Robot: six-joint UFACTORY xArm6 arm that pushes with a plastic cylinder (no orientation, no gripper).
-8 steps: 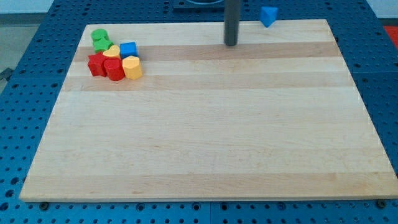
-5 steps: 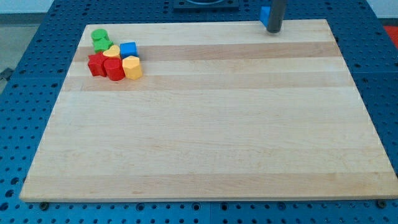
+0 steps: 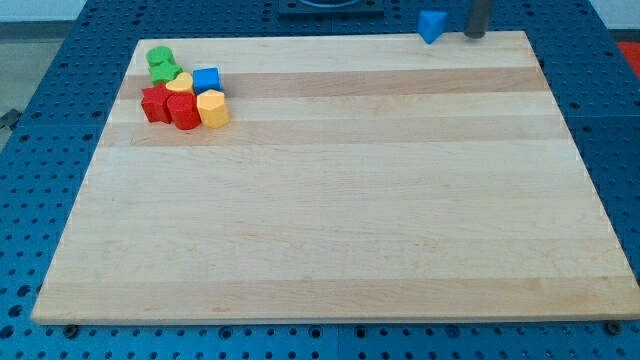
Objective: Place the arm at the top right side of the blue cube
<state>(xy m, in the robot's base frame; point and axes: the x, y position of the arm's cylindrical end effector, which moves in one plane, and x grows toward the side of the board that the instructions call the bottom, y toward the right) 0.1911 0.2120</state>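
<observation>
My tip [image 3: 477,36] is at the top edge of the wooden board [image 3: 330,200], right of centre. A blue block [image 3: 431,25] of unclear shape lies just to the tip's left at the board's top edge, with a small gap between them. A blue cube [image 3: 206,79] sits in a cluster at the view's top left, far left of the tip. It touches a yellow block [image 3: 181,83] and a second yellow block [image 3: 212,109].
The cluster also holds two green blocks [image 3: 160,62] at its top and two red blocks [image 3: 154,103] [image 3: 184,110] at its lower left. A blue perforated table [image 3: 30,150] surrounds the board.
My tip has moved right along the top edge, from the board's top centre, past the blue block at the edge, to that block's right side. No block has moved.
</observation>
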